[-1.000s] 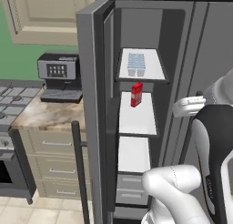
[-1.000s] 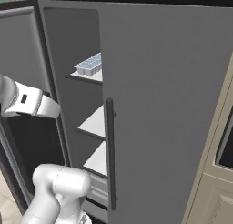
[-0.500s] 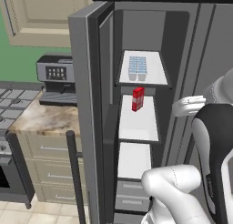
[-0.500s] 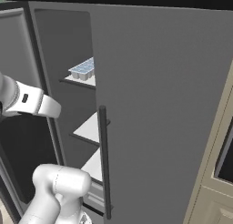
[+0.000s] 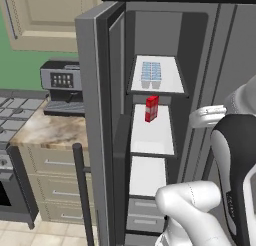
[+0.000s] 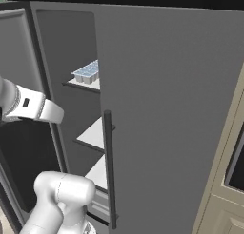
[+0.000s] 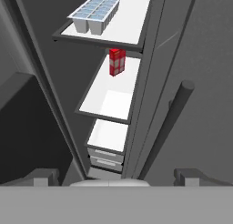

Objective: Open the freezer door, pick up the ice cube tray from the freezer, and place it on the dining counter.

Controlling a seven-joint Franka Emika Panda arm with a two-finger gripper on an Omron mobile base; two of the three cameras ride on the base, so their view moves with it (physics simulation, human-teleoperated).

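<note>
The claw point(image 7: 116, 175) stands spread wide and empty, its two small dark fingertips point(image 7: 45, 176) at the bottom of the hand view, pointed into the tall grey freezer point(image 7: 113, 141). Just beside it on the right runs the long dark vertical handle point(image 7: 166, 127) of the wider plain grey door point(image 6: 176, 109), which is shut. The tall narrow grey freezer door point(image 5: 95, 120) is swung out to the left, edge-on in the left base view. Low in the compartment sit grey drawers point(image 7: 105, 157), then white shelves above. A small red carton point(image 7: 117, 61) stands upright on the middle shelf. On the shelf above lies the flat pale-blue ice cube tray point(image 7: 96, 12), well apart from the claw. Farther left, a black-and-silver coffee machine point(image 5: 62, 86) sits on a marbled beige bench point(image 5: 45, 132).
</note>
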